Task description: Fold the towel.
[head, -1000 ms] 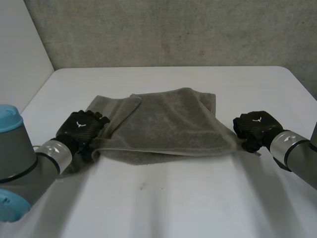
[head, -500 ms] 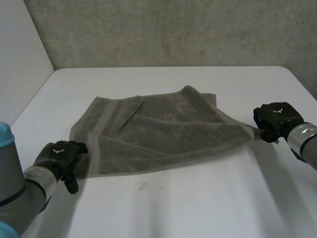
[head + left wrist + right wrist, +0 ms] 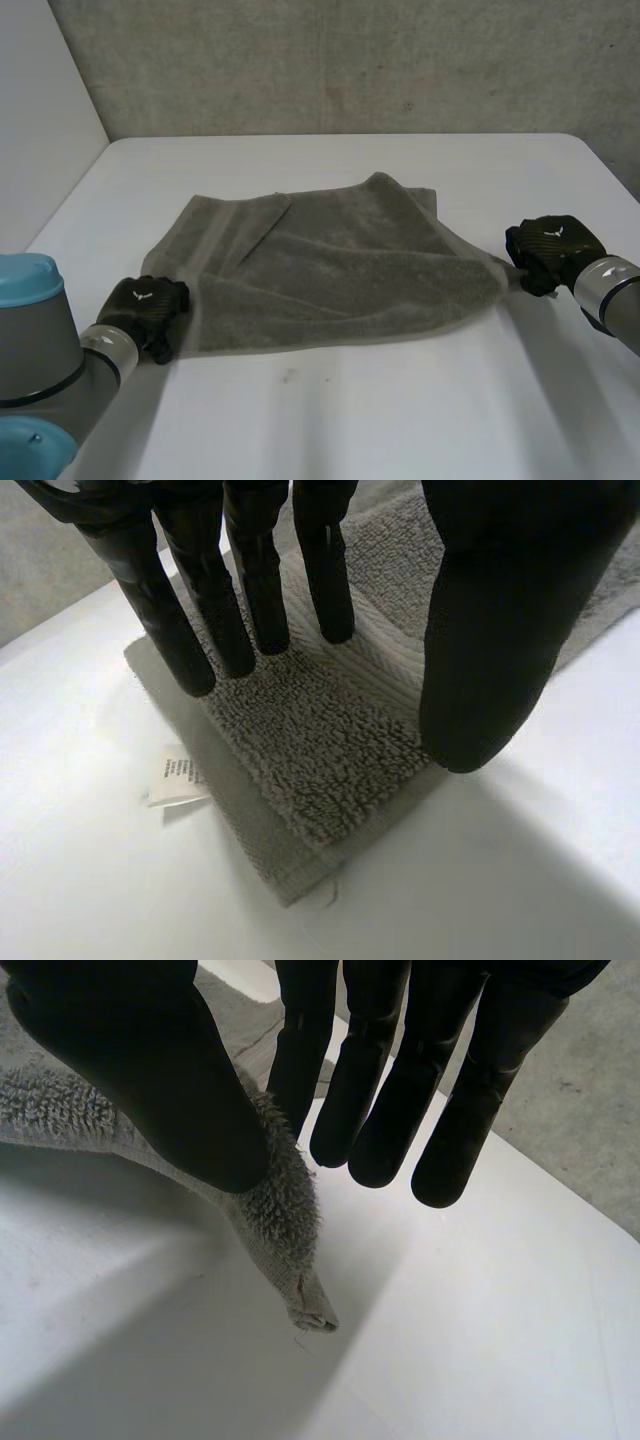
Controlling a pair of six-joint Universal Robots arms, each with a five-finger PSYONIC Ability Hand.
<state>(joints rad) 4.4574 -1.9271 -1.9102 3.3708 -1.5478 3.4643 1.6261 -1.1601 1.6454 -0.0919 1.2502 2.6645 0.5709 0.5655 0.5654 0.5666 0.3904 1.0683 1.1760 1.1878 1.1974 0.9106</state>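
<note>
left hand [image 3: 148, 305], fingers straight, is back at 8 o'clock on the towel [image 3: 330, 265], likely to regrasp. right hand [image 3: 550, 245] still pinches its 3 o'clock corner.

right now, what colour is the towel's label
The label is white with dark print; best seen in the left wrist view.

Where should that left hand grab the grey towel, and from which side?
Probably the near left corner of the grey terry towel, approached from its outer edge. It lies flat in a single layer under the straight fingers of the left hand, so the thumb could slide beneath. The right hand pinches the right corner.
</note>
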